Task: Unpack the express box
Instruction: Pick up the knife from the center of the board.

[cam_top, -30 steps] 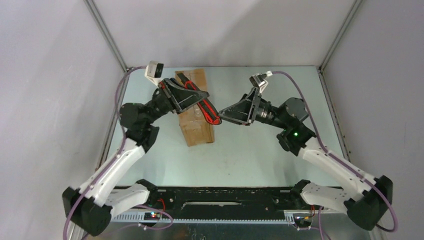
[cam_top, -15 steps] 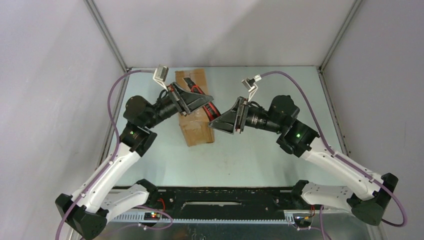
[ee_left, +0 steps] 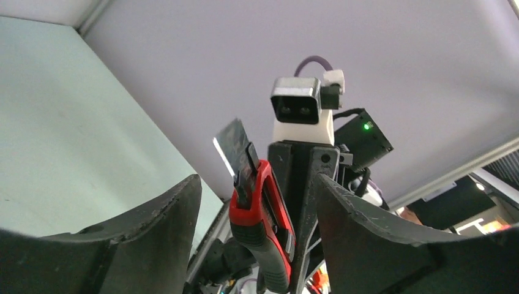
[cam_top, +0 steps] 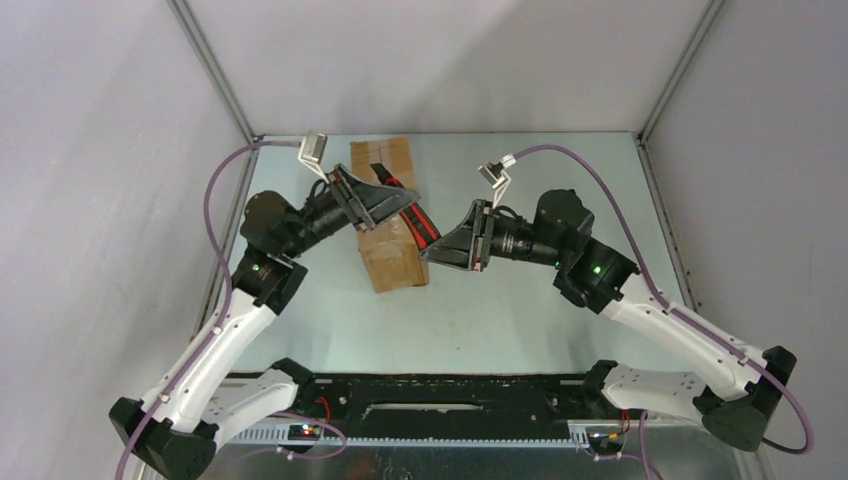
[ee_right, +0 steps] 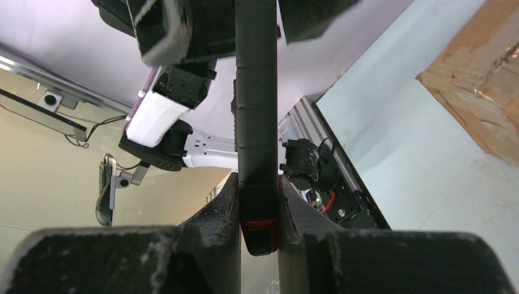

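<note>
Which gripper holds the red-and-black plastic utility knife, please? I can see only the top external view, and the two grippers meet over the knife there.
Observer: The right wrist view shows the right gripper shut on the handle end of the red-and-black plastic utility knife.
Operator: Thank you. Is the left one gripping it too?
Observer: No. In the left wrist view the left gripper is open, with a gap between each finger and the knife.
Operator: Is the blade out?
Observer: Yes. The left wrist view shows the grey metal blade exposed at the knife's tip.
</note>
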`<action>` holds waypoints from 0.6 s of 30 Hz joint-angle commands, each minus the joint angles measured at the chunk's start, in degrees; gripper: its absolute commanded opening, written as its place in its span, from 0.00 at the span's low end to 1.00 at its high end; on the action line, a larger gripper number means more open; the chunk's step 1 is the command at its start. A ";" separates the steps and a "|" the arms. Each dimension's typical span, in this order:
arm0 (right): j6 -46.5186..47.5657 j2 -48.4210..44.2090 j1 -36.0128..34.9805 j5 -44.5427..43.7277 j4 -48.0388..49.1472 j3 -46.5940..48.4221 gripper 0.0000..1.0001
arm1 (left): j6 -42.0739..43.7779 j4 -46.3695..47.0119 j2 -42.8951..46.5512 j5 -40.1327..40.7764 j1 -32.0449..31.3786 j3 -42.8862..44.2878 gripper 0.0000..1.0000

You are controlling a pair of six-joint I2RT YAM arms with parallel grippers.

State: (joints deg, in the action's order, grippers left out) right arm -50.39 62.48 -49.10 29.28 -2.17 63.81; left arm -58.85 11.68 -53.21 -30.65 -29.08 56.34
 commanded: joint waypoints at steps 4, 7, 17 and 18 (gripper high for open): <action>2.59 -3.19 0.50 2.02 -4.21 2.11 0.00 | -0.77 3.85 1.61 -3.80 6.45 -0.73 0.70; 3.24 -3.46 0.71 2.34 -6.18 2.17 0.00 | -1.99 5.60 0.46 -6.36 6.84 -0.59 0.66; 3.29 -5.14 5.33 8.74 -8.09 2.18 0.00 | 3.34 -0.61 -2.10 -18.71 7.00 1.73 0.62; 3.45 -5.29 5.81 10.09 -8.56 2.20 0.00 | 4.73 -2.04 -1.71 -18.63 7.20 1.85 0.61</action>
State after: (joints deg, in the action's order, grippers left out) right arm -48.01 59.31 -45.21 34.09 -11.03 63.81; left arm -59.18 13.52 -55.64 -43.48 -22.46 56.29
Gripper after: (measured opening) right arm 0.216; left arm 0.625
